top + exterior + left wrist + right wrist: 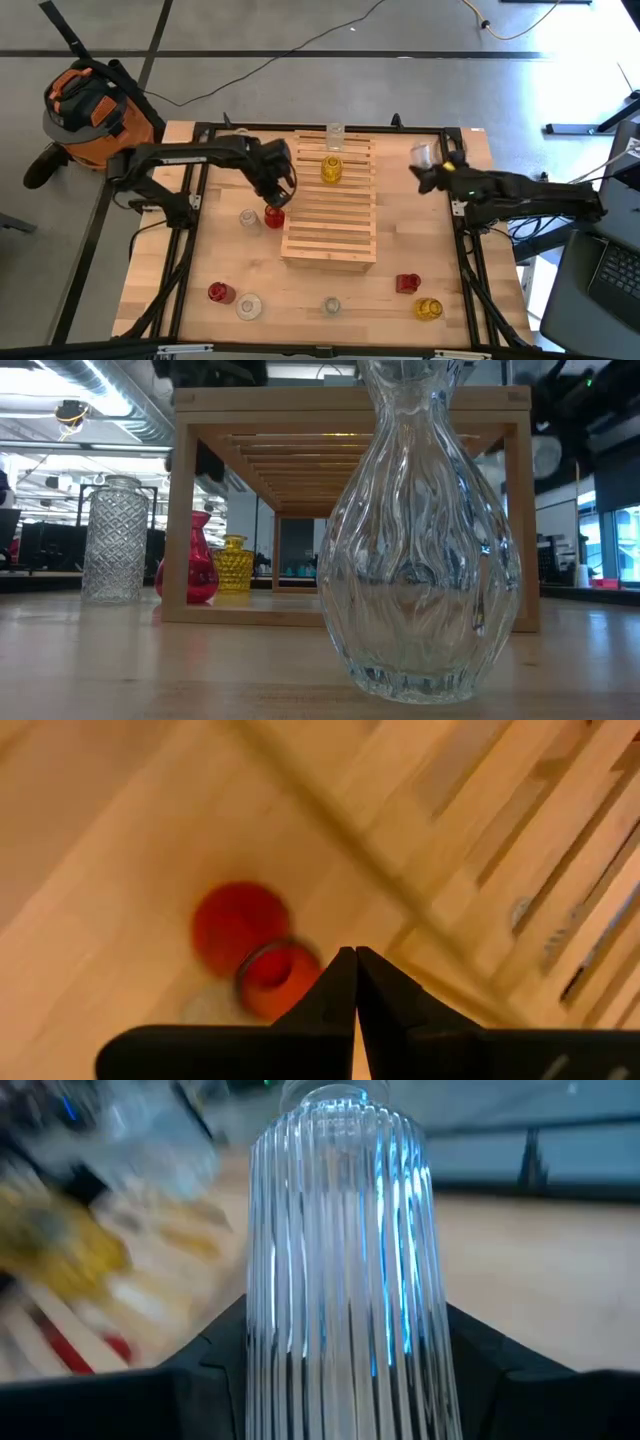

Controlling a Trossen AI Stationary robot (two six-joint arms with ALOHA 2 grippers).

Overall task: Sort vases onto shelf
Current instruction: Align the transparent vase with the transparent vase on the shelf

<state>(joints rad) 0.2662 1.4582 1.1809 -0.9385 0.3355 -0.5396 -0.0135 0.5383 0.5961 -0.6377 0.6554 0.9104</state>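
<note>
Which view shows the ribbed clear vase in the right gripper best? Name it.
The right wrist view: the ribbed clear vase fills the picture, upright between the right gripper's fingers. The high view shows it only as a small pale shape right of the shelf. The other two views do not show it.

a robotics lab or workshop in an open office hall: a plywood worktable (230,260) in a black metal frame (187,250) stands on grey concrete floor (300,70), with cables (500,30) trailing, an orange shop vacuum (85,110), a laptop (610,270), exposed ceiling ducts (100,390) and desk monitors (40,545) behind.
</note>
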